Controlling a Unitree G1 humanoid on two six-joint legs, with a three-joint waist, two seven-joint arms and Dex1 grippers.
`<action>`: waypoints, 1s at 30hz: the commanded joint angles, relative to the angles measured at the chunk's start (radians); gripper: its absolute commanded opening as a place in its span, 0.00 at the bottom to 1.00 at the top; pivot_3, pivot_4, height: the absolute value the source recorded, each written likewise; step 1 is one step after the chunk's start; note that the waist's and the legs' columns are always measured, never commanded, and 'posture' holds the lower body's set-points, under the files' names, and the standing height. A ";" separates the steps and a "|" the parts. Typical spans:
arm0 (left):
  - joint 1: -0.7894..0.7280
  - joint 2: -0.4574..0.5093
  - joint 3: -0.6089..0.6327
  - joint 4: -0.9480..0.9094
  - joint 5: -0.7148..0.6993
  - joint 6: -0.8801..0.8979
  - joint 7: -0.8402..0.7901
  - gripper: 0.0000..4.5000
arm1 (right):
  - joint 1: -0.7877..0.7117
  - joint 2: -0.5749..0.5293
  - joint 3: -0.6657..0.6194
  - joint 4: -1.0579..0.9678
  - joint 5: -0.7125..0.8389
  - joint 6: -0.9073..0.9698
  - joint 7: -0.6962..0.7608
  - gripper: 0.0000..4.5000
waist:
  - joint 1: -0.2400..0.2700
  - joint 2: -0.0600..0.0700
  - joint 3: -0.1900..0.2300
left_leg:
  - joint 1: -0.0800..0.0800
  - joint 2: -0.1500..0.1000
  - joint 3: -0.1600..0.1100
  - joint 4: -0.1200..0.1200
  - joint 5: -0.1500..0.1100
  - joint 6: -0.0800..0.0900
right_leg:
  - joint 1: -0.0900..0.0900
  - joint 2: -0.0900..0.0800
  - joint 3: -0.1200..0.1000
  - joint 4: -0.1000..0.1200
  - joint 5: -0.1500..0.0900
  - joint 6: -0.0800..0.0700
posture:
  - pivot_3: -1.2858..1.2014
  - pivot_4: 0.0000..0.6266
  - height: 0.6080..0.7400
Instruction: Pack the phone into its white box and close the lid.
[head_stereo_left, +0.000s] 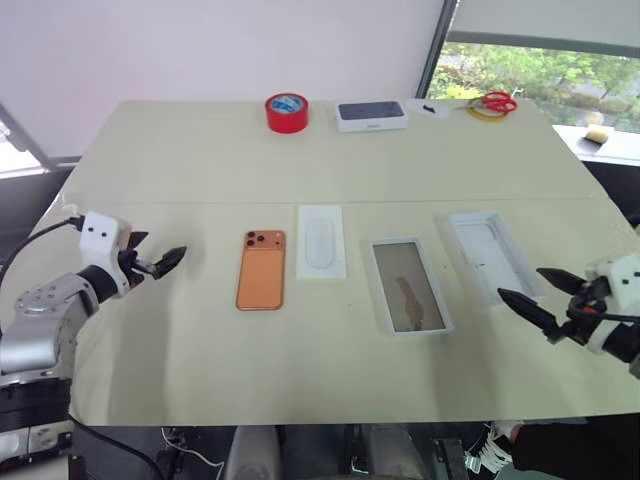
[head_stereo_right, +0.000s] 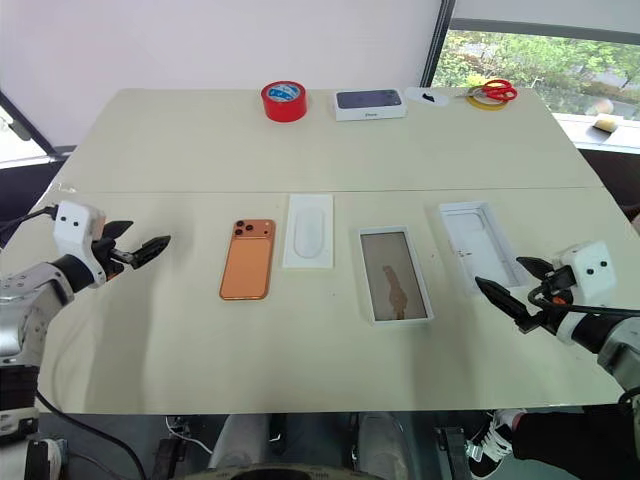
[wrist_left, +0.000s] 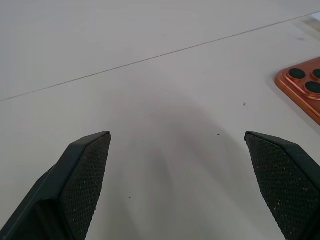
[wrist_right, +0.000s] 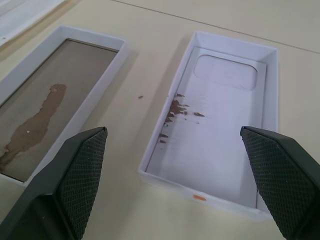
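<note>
- Our left gripper (head_stereo_left: 160, 265) hovers with fingers spread wide and nothing between them, near the phone (head_stereo_left: 262, 270); our right gripper (head_stereo_left: 545, 298) gapes equally empty just beside the lid (head_stereo_left: 490, 255).
- The phone lies camera-side up on the table (head_stereo_left: 200, 160), with a white insert card (head_stereo_left: 321, 241) between it and the white box (head_stereo_left: 408, 286).
- We judge the phone stiff, slick and flat-lying; its long edges look the best hold.
- Our right wrist view reveals brownish flecks inside the lid (wrist_right: 215, 125), which are hard to make out from the head views.
</note>
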 joint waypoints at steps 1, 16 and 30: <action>-0.021 0.002 0.003 -0.019 -0.001 -0.022 0.004 1.00 | -0.019 -0.004 -0.004 -0.025 0.010 -0.008 -0.006 0.99 | 0.000 0.000 0.000 | 0.000 0.000 0.000 0.000 0.000 0.000 | 0.000 0.000 0.000 0.000 0.000 0.000 | 0.52 0.24 0.93; -0.133 -0.175 -0.176 -0.209 -0.062 0.139 0.050 1.00 | -0.145 -0.019 0.089 -0.072 0.006 -0.009 -0.043 0.99 | 0.000 0.000 0.000 | 0.000 0.000 0.001 0.001 0.000 0.000 | 0.001 0.000 0.001 0.000 0.001 0.002 | 0.52 0.24 0.93; -0.286 -0.565 -0.123 -0.427 -0.220 0.803 0.537 1.00 | -0.264 -0.023 0.278 -0.226 0.016 0.077 -0.090 0.99 | 0.002 -0.002 0.001 | 0.000 -0.003 -0.001 0.003 0.000 0.000 | 0.003 -0.001 0.003 0.000 0.003 0.005 | 0.52 0.24 0.93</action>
